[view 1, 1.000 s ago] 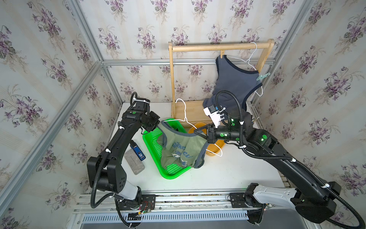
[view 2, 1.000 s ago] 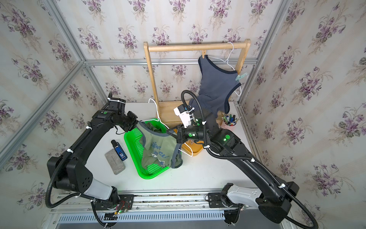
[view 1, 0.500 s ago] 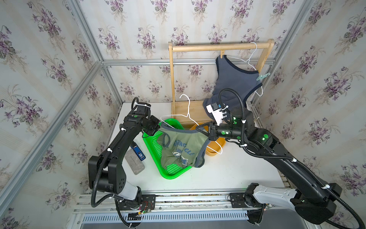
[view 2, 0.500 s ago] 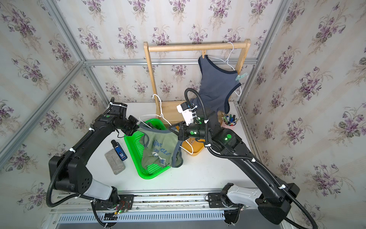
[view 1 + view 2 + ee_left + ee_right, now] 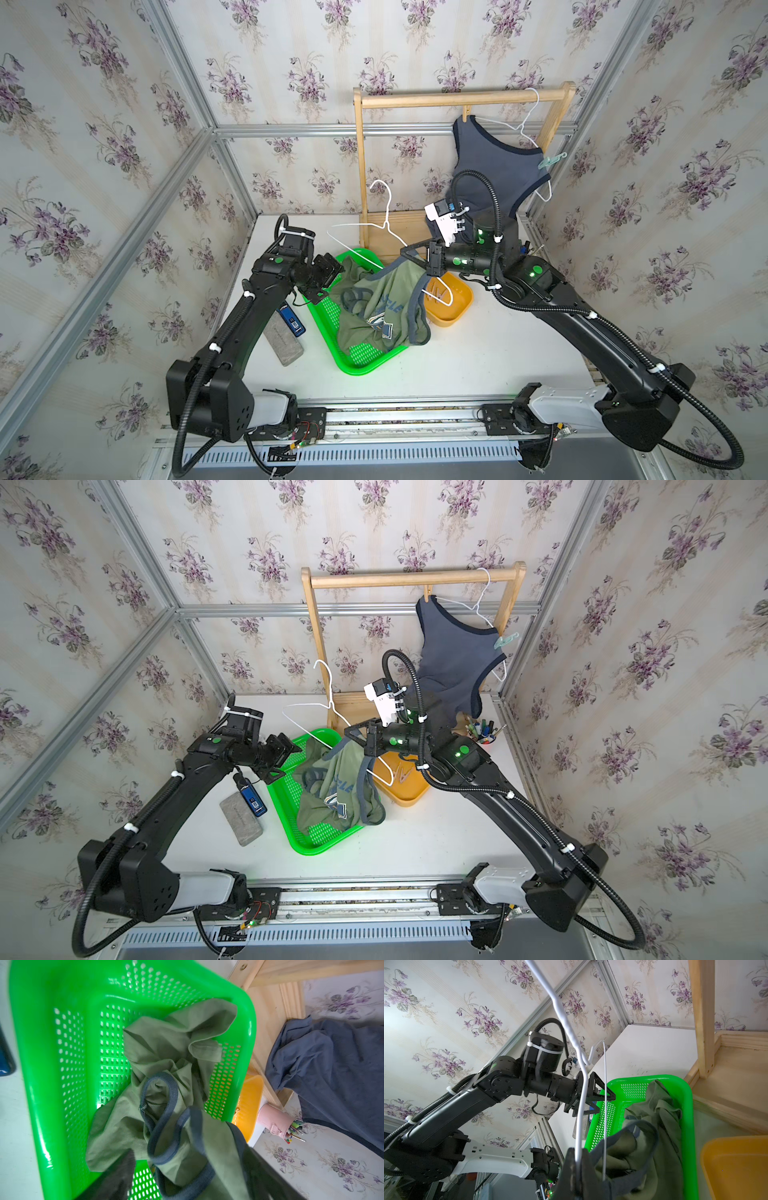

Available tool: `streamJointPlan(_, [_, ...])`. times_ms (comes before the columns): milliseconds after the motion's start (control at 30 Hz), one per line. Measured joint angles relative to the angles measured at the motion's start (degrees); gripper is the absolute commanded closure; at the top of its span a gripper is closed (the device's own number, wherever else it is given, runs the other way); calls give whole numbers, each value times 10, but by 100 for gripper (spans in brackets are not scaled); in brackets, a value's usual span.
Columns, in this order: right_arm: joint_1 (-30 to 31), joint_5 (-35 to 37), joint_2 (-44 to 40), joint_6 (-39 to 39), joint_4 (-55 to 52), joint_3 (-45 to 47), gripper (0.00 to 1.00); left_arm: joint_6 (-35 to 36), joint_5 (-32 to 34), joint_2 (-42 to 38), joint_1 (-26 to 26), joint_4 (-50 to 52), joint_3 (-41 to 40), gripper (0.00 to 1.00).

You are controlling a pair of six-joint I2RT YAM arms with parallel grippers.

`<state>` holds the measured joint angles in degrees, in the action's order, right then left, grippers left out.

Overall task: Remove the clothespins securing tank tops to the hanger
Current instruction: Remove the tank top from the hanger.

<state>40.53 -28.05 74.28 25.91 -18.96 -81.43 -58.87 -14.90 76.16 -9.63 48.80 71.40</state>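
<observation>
Two tank tops. Olive tank top (image 5: 376, 307): heaped in green basket (image 5: 357, 368), one strap on white wire hanger (image 5: 566, 1022); right gripper (image 5: 406, 253) jaws clamped on that hanger above the basket. Slate-blue tank top (image 5: 494, 174): hanging behind the basket, mint-green clothespin (image 5: 551, 159) on its shoulder. Left gripper (image 5: 327, 281): jaws apart, at the basket's rim.

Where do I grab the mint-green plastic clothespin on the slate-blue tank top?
Grip the mint-green plastic clothespin by its tail, which points outward off the slate-blue tank top's shoulder near the wooden rack post; come from that outer side.
</observation>
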Motion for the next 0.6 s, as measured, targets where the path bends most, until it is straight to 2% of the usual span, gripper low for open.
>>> streamJointPlan(267, [2,-22,36,-1,20,0,100,39,85,-44,27,92,122,8])
streamJointPlan(467, [19,-26,52,-16,23,2,100,37,77,31,28,102,225,4])
streamJointPlan(600, [35,-24,57,-22,22,2,100,19,62,77,28,90,267,4])
